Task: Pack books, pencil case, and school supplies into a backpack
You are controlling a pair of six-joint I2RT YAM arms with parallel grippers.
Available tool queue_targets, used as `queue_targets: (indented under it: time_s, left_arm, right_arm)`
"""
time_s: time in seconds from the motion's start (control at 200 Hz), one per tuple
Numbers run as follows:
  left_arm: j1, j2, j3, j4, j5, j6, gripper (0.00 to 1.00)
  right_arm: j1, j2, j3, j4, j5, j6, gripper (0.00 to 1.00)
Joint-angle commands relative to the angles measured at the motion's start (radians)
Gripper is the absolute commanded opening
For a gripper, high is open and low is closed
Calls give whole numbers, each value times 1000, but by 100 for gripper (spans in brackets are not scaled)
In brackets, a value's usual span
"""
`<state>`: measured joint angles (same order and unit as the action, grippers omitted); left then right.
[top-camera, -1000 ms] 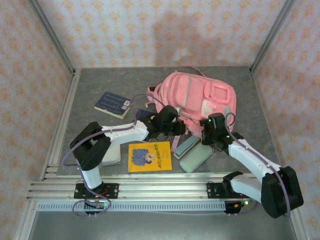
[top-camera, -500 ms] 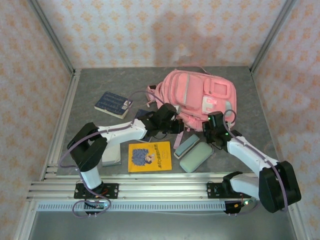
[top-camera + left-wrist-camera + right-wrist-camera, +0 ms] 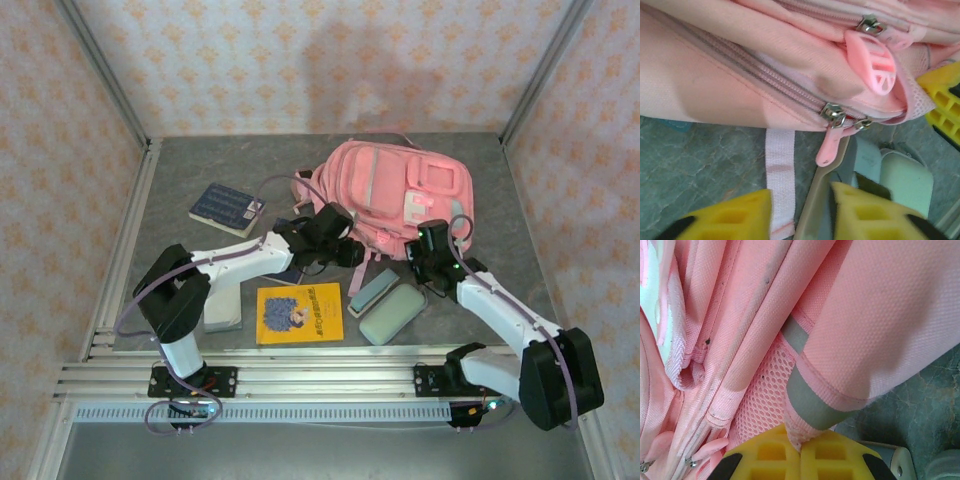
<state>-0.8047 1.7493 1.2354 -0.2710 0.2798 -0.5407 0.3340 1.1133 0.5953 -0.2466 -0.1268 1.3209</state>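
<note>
Partly hidden navy book [image 3: 282,229], pencil case [image 3: 905,176] cropped

Overhead view; wrist close-ups on backpack [image 3: 400,195]

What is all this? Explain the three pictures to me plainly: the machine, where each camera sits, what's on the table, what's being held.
These are two robot arms bolted at the near edge of a grey table, each ending in a two-finger gripper. The wide picture looks down from above and behind them; the two close-ups come from cameras on the wrists. On the table lie a pink backpack, a yellow book, a navy book, a pale grey-blue book, a mint pencil case and a slim teal bar beside it. The right gripper is shut, pinching an edge of the backpack's fabric. The left gripper is open and holds nothing, hovering by a pink zipper pull, with a strap on the table beneath it.
</note>
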Motion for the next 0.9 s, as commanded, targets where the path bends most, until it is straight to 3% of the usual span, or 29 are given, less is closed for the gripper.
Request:
queue_targets:
  time_s: [0.0,0.245,0.896]
  left_arm:
    - [-14,7,58,-66,-36,30,45]
    - [-69,19,147,-175,-156,126,47]
    - [-84,146,214,-159,-111,94,50]
  right_arm:
    - [-3,-25,34,20,-20,-26,0]
    - [-4,-27,37,35,-40,-19,0]
    - [-4,-34,32,52,-54,-9,0]
